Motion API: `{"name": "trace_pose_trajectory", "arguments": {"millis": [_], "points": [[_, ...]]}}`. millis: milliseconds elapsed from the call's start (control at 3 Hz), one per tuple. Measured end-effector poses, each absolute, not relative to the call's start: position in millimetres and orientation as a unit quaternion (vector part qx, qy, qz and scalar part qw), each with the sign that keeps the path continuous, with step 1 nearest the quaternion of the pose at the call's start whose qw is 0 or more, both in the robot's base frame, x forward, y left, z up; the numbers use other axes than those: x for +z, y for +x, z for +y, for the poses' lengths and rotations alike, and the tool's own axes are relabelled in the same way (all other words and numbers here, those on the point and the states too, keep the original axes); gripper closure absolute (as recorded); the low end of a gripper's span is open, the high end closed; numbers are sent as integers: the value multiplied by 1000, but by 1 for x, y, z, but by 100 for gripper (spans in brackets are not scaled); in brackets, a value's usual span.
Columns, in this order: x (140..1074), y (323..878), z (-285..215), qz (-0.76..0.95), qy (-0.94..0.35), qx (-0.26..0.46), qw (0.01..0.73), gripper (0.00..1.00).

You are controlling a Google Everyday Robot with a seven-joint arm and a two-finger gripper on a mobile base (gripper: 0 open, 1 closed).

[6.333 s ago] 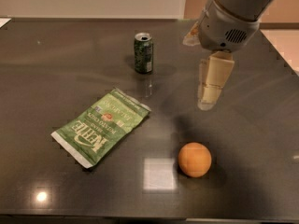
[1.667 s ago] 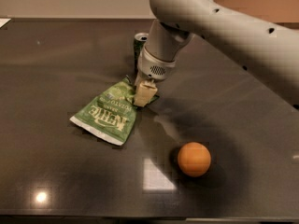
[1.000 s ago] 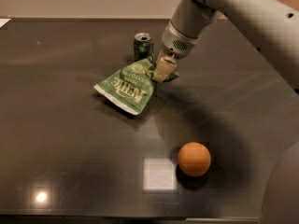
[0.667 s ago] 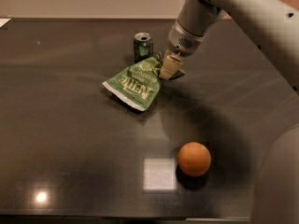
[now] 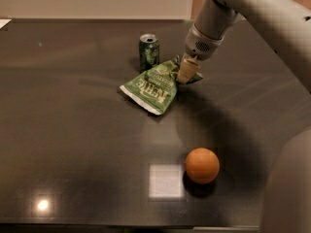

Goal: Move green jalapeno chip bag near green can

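Dark table (image 5: 73, 130) | arm (image 5: 257, 11) slanting down | fingers (image 5: 186, 72) releasing green jalapeno chip bag (image 5: 151, 85) beside green can (image 5: 148, 52)

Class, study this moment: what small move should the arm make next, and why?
Probably lower the bag and let go. The gripper is releasing one end of the green jalapeno chip bag, which is already close beside the green can, so little travel seems left.

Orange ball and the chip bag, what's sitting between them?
Only bare tabletop, in the camera view. The gripper is releasing the chip bag at its raised end by the green can.
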State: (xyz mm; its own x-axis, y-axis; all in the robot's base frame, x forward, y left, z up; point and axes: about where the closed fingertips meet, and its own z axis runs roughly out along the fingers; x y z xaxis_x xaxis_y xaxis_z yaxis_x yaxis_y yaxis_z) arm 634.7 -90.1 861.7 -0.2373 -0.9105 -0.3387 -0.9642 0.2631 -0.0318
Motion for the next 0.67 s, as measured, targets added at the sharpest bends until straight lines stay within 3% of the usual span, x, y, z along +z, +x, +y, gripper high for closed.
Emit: {"name": "trace_pose_trajectory", "arguments": {"millis": [667], "points": [[862,640,-94,787,-590,91,156,15]]}}
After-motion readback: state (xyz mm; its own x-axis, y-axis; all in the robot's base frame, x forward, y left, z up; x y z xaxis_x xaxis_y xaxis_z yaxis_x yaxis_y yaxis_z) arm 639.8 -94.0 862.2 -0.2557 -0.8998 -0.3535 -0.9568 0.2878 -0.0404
